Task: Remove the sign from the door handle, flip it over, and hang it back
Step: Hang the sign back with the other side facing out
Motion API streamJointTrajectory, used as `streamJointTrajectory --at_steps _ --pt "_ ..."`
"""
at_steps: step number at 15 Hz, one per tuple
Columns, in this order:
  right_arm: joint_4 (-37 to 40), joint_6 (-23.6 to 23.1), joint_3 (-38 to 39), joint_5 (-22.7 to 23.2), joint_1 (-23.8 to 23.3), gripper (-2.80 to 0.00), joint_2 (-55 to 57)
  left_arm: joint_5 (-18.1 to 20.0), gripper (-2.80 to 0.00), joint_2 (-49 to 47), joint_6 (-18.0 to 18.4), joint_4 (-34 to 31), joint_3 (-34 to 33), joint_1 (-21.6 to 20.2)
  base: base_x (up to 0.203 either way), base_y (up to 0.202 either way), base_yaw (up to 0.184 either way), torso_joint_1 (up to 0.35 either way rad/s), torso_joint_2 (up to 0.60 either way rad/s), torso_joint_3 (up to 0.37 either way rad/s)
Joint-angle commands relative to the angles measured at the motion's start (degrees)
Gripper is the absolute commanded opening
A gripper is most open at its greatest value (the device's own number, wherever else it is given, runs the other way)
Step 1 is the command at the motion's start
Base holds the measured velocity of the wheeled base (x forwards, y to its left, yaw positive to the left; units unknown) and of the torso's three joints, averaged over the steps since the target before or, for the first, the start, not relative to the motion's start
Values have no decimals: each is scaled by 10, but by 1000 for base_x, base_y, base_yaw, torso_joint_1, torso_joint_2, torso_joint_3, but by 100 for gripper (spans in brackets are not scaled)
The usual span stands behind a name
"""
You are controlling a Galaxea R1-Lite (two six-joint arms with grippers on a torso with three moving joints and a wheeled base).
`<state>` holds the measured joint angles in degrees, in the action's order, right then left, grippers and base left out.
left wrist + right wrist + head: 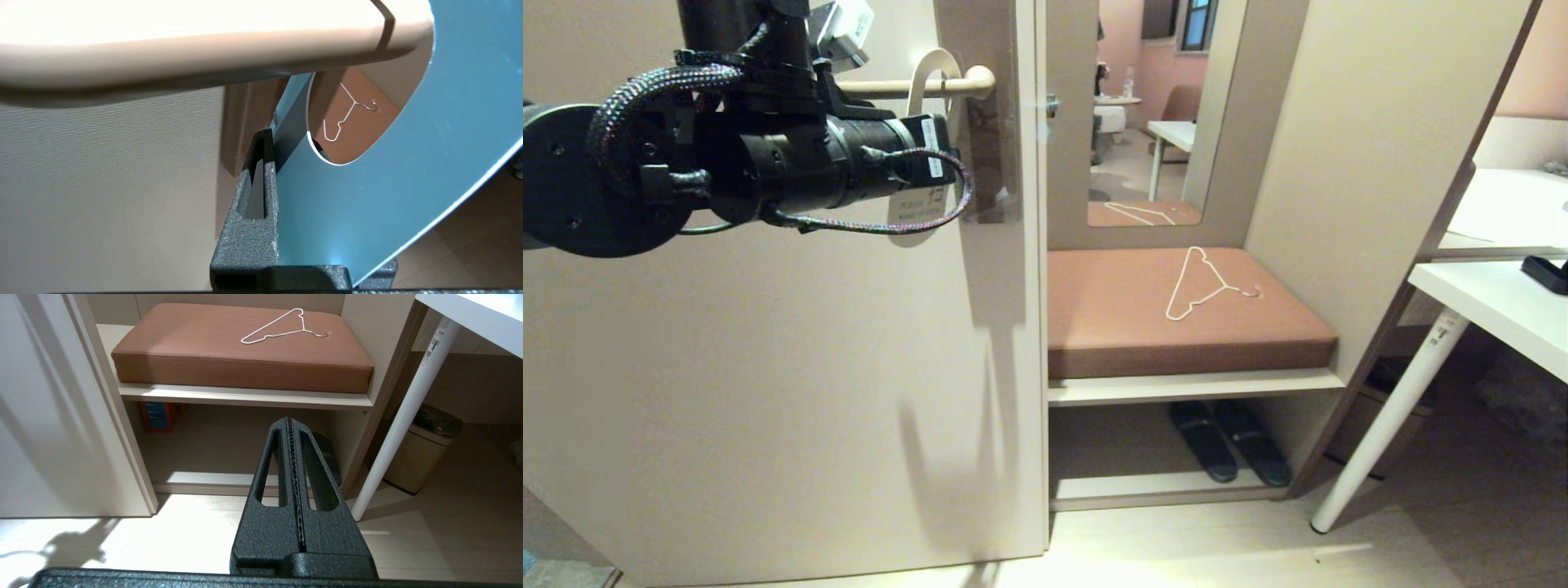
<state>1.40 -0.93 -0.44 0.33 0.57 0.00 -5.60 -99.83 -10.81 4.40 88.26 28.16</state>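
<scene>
The sign [929, 82] hangs by its round hole on the door handle [907, 86], white side with grey, unreadable text facing out, blue side toward the door. The left gripper [282, 196] is clamped on the sign's body just below the handle. The right gripper [292, 465], jaws pressed together and empty, hangs low, well below the handle, before the bench shelf.

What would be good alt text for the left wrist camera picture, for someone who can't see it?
The left gripper pinches the lower part of the sign, blue side toward the camera, whose hole is looped over the door handle. Through the hole, a white wire hanger lies on a brown cushion.
</scene>
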Motion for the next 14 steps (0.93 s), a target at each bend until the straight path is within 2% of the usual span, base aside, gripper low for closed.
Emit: streamJointTrajectory --at_steps 1,4,5,14 --pt "0 0 0 0 0 -280 1 0 -280 -6 -1 0 2 4 0 0 0 0 0 0" --pt "0 -1 0 0 0 -280 1 0 -280 -11 -1 0 2 4 0 0 0 0 0 0" --pt "0 -1 -1 0 0 -280 1 -2 0 -13 -1 0 2 4 0 0 0 0 0 0" --pt "0 -8 -1 1 0 -280 1 -4 0 -4 -1 5 -2 5 0 0 0 0 0 0"
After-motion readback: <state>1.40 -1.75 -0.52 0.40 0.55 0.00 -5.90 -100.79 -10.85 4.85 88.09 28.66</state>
